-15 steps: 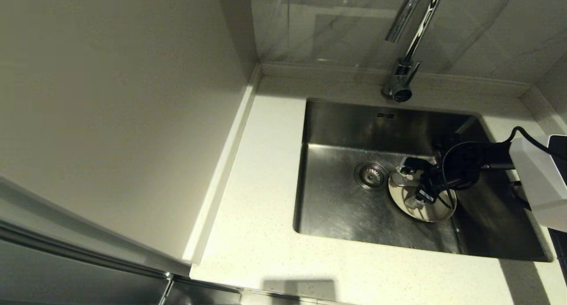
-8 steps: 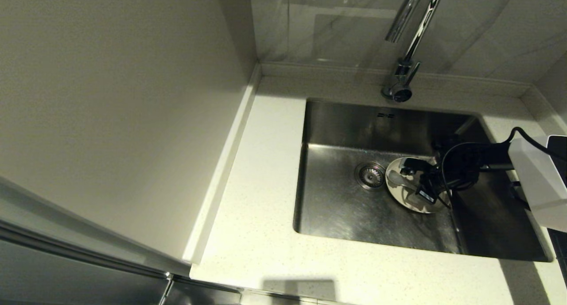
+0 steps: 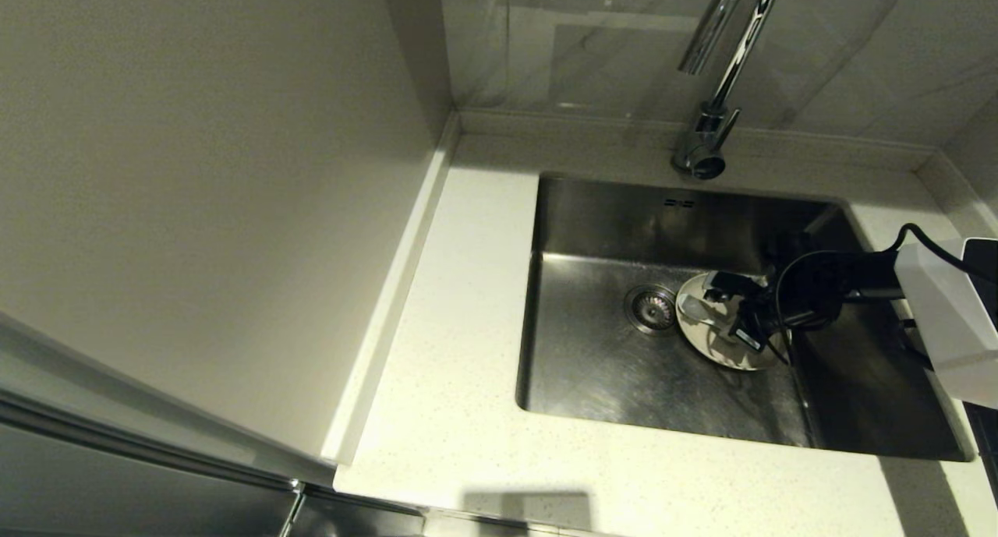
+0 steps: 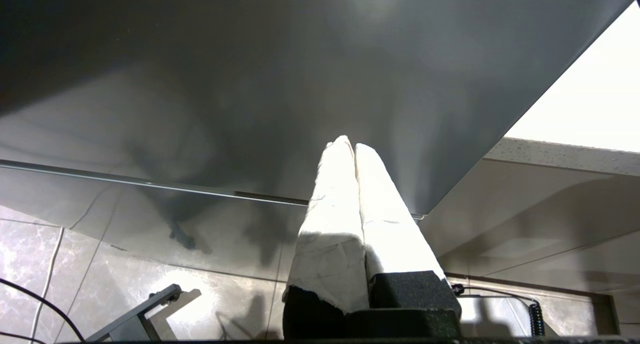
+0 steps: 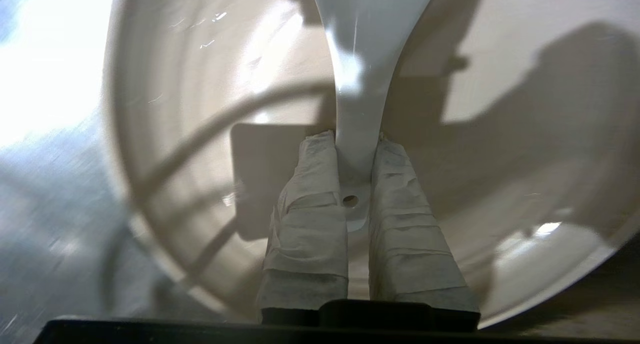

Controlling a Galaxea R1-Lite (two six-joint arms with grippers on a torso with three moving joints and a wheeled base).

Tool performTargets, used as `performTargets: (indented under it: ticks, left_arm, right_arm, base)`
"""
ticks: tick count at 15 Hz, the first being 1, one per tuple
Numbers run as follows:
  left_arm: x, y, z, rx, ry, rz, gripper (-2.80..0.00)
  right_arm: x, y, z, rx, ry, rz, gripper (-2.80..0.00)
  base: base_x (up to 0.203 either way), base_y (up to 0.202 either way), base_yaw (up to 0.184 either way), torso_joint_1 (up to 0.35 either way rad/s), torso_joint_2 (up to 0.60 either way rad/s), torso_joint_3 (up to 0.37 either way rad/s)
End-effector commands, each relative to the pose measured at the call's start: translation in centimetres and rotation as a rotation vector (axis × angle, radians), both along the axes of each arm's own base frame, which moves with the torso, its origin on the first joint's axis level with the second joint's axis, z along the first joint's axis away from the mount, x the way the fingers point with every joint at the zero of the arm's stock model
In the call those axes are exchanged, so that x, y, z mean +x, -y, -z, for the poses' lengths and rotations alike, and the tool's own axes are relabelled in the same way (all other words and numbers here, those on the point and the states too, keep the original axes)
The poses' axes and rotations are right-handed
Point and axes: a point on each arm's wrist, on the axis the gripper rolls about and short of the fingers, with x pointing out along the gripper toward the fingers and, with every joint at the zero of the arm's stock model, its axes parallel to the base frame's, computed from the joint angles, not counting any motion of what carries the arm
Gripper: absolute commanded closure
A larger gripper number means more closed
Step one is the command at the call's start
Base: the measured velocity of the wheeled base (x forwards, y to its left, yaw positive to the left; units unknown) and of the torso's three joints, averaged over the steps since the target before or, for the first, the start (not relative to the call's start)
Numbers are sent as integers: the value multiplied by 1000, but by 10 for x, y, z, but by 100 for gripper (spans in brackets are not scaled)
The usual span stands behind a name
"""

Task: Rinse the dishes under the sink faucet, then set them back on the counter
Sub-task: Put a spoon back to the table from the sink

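Note:
My right gripper (image 3: 737, 319) is down in the steel sink (image 3: 608, 381) and shut on the handle of the white ceramic spoon (image 5: 357, 84). The handle sits between the taped fingers (image 5: 310, 204), and the spoon's scoop end (image 3: 692, 309) points toward the drain. Right under it is the cream-white plate (image 3: 713, 346), which fills the right wrist view (image 5: 500, 184); I cannot tell whether spoon and plate touch. The chrome faucet (image 3: 729, 61) arches over the sink's back edge. The small bowl is out of view. My left gripper (image 4: 348, 145) is parked low by the cabinet front, shut and empty.
The round strainer drain (image 3: 653, 309) lies just left of the plate. Pale speckled counter (image 3: 452, 350) runs along the sink's left and front, bounded by a raised rim and the wall. Two overflow slots (image 3: 678, 203) sit in the sink's back wall.
The right gripper with the spoon has drifted toward the drain and the sink's back. The plate under it has shifted the same way, closer to the drain.

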Motion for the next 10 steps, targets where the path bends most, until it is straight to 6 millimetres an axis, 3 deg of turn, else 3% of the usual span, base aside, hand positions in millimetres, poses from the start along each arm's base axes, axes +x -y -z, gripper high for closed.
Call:
performTargets:
  ticks: [1, 7, 10]
  left_arm:
    - [0, 0, 0, -1, 3, 0, 0]
    - [0, 0, 0, -1, 3, 0, 0]
    - [0, 0, 0, -1, 3, 0, 0]
  right_arm:
    - [2, 1, -8, 4, 41, 10, 0]
    - [-9, 16, -45, 25, 97, 69, 0]
    - [-24, 31, -72, 24, 106, 102, 0]
  base:
    - [0, 0, 0, 0, 0, 0]
    - [0, 0, 0, 0, 0, 0]
    - [0, 0, 0, 0, 0, 0]
